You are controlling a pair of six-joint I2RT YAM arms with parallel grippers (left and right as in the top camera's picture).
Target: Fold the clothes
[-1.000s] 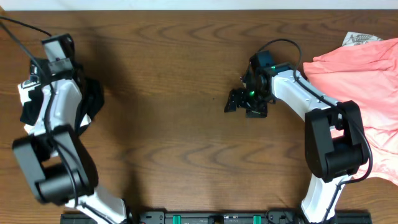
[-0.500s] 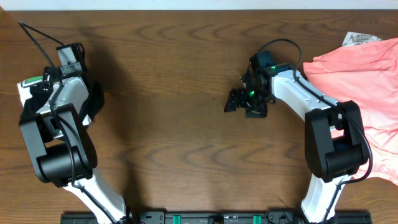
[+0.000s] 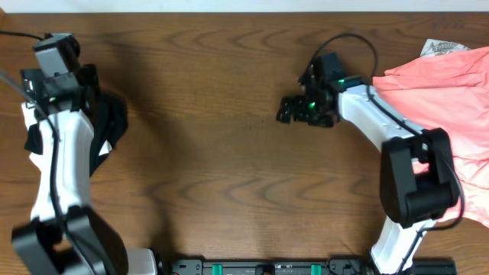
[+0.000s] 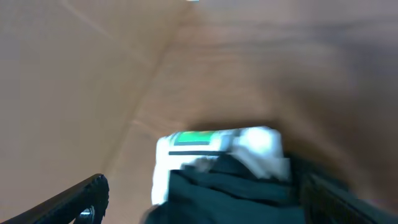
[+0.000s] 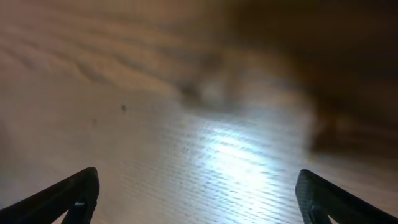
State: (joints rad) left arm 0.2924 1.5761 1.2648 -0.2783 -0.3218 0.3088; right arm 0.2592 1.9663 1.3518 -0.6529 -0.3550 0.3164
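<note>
The clothes sit in two heaps at opposite ends of the table (image 3: 214, 153). On the left, a black shirt (image 3: 111, 127) lies crumpled under the left arm (image 3: 61, 153), close to the table's left edge. The blurred left wrist view shows a white garment (image 4: 211, 142) with a green stripe of print lying against the shirt's far side. On the right, a salmon-pink garment (image 3: 451, 92) spreads loosely from the far right corner toward the near side. A scrap of pale printed cloth (image 3: 442, 47) pokes out behind it.

The left gripper (image 4: 202, 186) hangs above the black shirt with its jaws spread wide, gripping nothing that I can see. The right gripper (image 3: 286, 111) is over bare wood around the middle of the table, just left of the pink garment and apart from it. Its jaws are also wide apart and hold nothing.
</note>
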